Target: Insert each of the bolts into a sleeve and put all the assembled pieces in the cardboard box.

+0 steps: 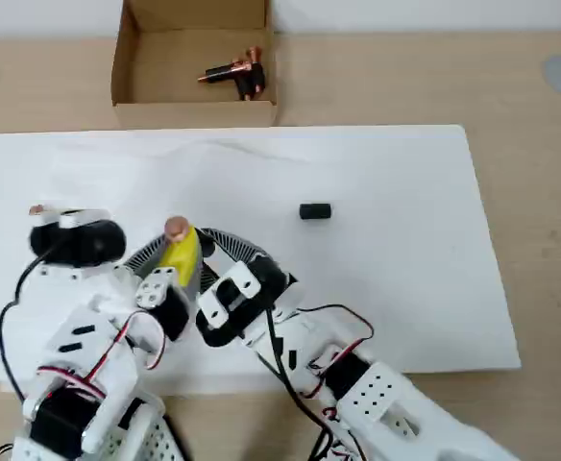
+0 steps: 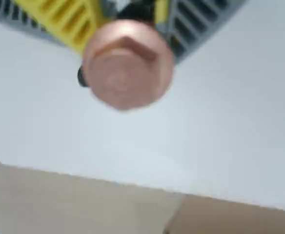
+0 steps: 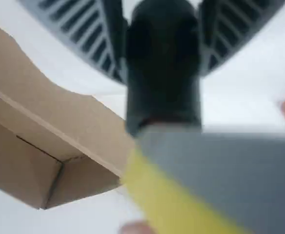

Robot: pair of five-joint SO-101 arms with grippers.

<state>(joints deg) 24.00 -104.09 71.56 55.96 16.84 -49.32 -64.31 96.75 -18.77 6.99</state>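
Note:
My left gripper (image 1: 179, 246), with yellow on both fingers, is shut on a copper bolt (image 2: 128, 68) whose round head (image 1: 177, 229) points away from the arm. Right beside it, my right gripper (image 1: 209, 254) is shut on a black sleeve (image 3: 162, 68), held between its grey fingers (image 3: 79, 34). The two grippers meet just above the white mat (image 1: 377, 288), and one of the left one's yellow and grey fingers (image 3: 181, 195) crosses in front of the sleeve. A second black sleeve (image 1: 314, 211) lies loose on the mat. Another copper bolt (image 1: 36, 209) lies at the mat's left side.
The cardboard box (image 1: 127, 67) stands open at the back edge of the mat, with assembled copper-and-black pieces (image 1: 237, 72) lying inside. The box's wall (image 3: 50, 122) is also visible past the held sleeve. Bare wooden table (image 1: 530, 192) surrounds the mat.

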